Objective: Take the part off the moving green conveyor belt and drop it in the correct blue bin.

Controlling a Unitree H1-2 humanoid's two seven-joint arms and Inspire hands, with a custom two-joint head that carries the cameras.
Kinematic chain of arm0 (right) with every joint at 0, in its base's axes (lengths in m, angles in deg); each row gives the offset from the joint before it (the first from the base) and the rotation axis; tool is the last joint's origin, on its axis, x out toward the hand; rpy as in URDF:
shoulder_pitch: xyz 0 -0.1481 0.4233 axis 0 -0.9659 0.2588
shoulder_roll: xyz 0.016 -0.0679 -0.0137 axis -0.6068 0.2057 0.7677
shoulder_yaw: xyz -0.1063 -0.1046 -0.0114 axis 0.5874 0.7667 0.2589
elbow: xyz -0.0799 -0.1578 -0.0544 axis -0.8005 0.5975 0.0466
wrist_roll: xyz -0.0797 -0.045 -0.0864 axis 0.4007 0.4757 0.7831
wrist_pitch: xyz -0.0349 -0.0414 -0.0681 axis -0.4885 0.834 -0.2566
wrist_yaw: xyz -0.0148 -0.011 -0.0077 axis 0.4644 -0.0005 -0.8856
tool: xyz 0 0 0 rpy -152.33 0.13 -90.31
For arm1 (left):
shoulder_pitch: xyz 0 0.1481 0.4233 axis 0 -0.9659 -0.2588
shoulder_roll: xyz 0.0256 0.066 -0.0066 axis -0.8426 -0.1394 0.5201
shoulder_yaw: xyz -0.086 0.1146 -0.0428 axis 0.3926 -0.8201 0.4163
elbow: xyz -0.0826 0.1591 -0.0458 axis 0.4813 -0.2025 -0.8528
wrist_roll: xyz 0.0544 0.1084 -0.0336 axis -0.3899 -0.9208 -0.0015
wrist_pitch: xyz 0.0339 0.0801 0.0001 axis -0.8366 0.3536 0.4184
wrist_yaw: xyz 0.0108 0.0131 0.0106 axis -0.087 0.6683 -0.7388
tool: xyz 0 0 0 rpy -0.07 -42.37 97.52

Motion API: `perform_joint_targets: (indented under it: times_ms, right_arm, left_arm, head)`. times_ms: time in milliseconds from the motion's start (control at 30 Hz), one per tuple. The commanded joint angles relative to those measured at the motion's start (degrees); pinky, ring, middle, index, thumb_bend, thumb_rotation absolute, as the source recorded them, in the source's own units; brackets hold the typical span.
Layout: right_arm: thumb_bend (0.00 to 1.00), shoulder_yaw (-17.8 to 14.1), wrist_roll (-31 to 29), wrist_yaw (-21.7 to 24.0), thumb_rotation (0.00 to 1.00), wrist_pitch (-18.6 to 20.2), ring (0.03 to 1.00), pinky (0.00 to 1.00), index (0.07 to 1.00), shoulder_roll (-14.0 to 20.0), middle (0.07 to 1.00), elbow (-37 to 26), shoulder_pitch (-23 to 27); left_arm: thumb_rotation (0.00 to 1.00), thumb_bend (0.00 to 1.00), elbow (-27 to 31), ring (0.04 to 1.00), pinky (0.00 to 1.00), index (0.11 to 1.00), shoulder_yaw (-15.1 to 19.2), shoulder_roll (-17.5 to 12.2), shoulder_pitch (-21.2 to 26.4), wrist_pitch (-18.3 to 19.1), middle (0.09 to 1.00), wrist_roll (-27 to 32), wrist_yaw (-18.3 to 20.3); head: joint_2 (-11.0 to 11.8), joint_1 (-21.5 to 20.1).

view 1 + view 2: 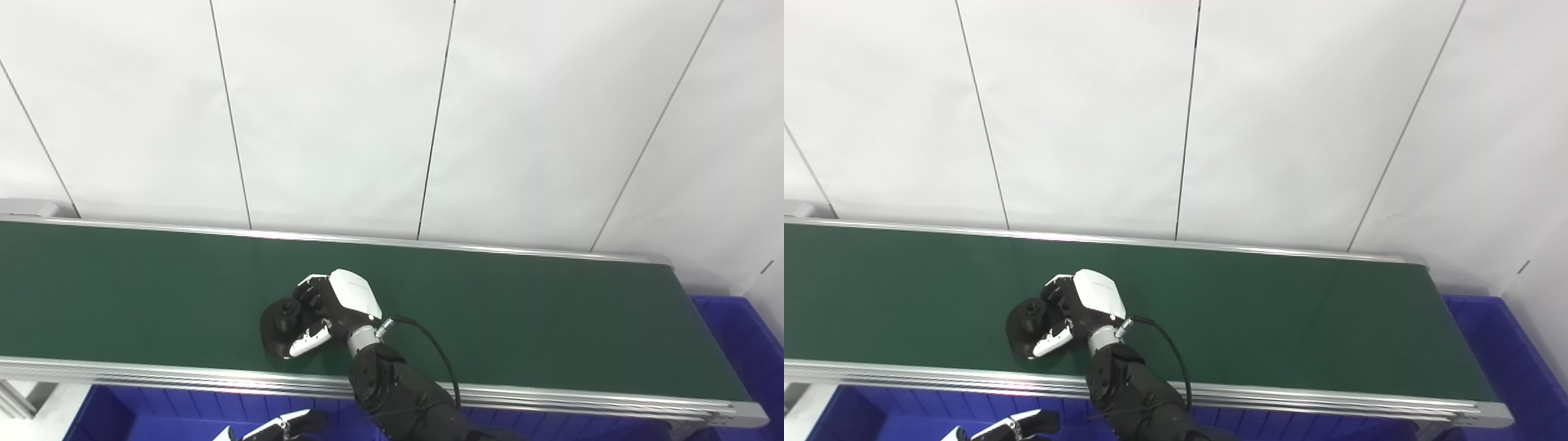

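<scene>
The conveyor belt (pixel 153 288) is showing dark green with shiny silver edges. The part (pixel 282 324) on it is looking black. The right hand (pixel 334 306) is showing white and black. The bins (pixel 744 343) at the bottom and right are showing bright blue. The wall (pixel 337 110) up top is looking white with thin dark lines.
</scene>
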State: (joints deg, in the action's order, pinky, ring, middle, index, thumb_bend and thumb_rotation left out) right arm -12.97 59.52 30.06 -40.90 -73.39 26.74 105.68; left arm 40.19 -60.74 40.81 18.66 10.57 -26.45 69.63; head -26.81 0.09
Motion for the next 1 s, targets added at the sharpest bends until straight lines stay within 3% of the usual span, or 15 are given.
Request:
perform_joint_targets:
  times_ms: [0,67,167,600,967]
  right_arm:
    - [0.54,0.6,0.4,-0.7,0.01,-1.6,0.586,0.54,0.494,-2.1,0.519,-0.1,2.4]
    - [0.53,0.6,0.3,-1.4,0.00,-1.7,0.586,0.54,0.482,-2.0,0.518,0.0,2.3]
    - [0.52,0.7,0.2,-2.6,0.00,-2.4,0.444,0.47,0.515,-1.6,0.473,-0.1,2.1]
    - [0.52,-0.6,-1.4,-5.2,0.00,-4.5,0.441,0.48,0.518,1.0,0.480,-1.5,1.7]
    - [0.52,-1.9,-1.7,-7.1,0.00,-5.8,0.444,0.48,0.512,5.8,0.492,-4.7,0.3]
  left_arm:
    - [0.39,0.60,1.6,0.884,0.82,0.864,0.6,-0.5,0.9,-2.0,0.899,1.6,0.3]
    - [0.38,0.60,1.4,0.887,0.83,0.864,0.7,-0.4,1.1,-2.0,0.899,2.3,0.7]
    - [0.37,0.61,0.9,0.889,0.83,0.867,0.9,-0.4,1.5,-1.9,0.902,3.2,1.2]
    - [0.41,0.61,-1.3,0.888,0.83,0.869,1.5,0.0,3.7,-2.0,0.903,3.0,3.0]
    - [0.44,0.63,-5.0,0.872,0.81,0.863,1.4,0.9,6.9,-2.0,0.895,1.5,4.2]
  head:
    - [0.0,0.1]
    - [0.0,0.0]
    - [0.1,-0.4]
    - [0.7,-2.3]
    - [2.1,-5.5]
